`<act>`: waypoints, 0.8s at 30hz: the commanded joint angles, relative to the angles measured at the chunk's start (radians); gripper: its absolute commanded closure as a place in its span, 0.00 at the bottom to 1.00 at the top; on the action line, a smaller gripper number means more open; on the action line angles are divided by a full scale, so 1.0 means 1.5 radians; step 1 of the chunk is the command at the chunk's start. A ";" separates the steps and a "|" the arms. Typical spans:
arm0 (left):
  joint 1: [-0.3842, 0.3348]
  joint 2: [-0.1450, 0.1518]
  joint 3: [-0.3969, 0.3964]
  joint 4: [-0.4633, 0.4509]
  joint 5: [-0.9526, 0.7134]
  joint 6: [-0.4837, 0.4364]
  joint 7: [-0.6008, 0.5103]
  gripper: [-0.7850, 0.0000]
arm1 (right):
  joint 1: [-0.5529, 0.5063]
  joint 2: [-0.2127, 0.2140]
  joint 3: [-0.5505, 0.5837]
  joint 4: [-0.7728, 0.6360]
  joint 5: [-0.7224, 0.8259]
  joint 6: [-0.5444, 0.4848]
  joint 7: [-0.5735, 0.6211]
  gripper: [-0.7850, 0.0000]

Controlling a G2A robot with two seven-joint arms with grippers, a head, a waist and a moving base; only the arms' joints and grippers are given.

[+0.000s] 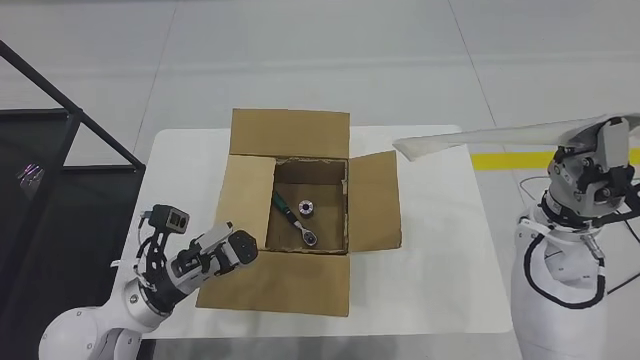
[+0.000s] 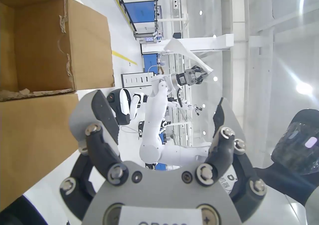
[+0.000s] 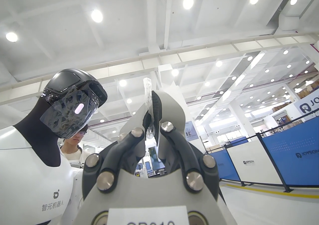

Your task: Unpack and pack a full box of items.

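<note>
An open cardboard box (image 1: pixel 290 132) stands in the middle of the white table (image 1: pixel 430 260). Inside it lie a ratchet wrench (image 1: pixel 293 218) with a green handle and a small round socket (image 1: pixel 305 204). My left gripper (image 1: pixel 240 248) is raised above the box's front left flap, open and holding nothing (image 2: pixel 162 116); the box wall (image 2: pixel 37 49) is below it. My right gripper (image 1: pixel 603 145) is raised off the table's right side, shut on a thin white sheet (image 1: pixel 480 140) that stretches out over the table's right part. Up close the sheet's edge (image 3: pixel 147 91) is pinched between the fingers (image 3: pixel 159 104).
All four box flaps are folded outward, the near one (image 1: pixel 280 282) stopping short of the table's front edge. A black metal frame (image 1: pixel 60 110) stands left of the table. Bare tabletop lies to the right of the box.
</note>
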 commanded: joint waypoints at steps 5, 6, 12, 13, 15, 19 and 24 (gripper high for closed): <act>0.000 0.000 0.000 0.000 0.002 -0.001 0.001 0.00 | 0.000 0.000 -0.001 0.000 0.000 0.000 0.000 1.00; 0.000 0.000 0.000 0.000 0.002 -0.001 0.001 0.00 | 0.000 0.000 -0.001 0.000 0.000 0.000 0.000 1.00; -0.002 0.000 0.007 -0.004 0.026 -0.003 0.028 0.00 | -0.002 0.000 -0.003 -0.006 -0.023 0.013 -0.016 1.00; -0.007 0.000 0.024 -0.007 0.042 0.004 0.027 0.00 | 0.000 0.000 -0.004 -0.007 -0.037 0.014 -0.027 1.00; -0.035 -0.001 0.060 -0.003 0.065 0.021 0.043 0.00 | 0.008 0.000 0.003 -0.002 -0.069 0.005 -0.061 1.00; -0.116 -0.006 0.165 0.014 0.149 0.059 0.064 0.00 | 0.009 0.000 0.026 -0.005 -0.089 0.000 -0.127 1.00; -0.245 -0.022 0.317 0.075 0.234 0.094 0.096 0.00 | -0.015 0.005 0.080 -0.023 -0.098 0.000 -0.179 1.00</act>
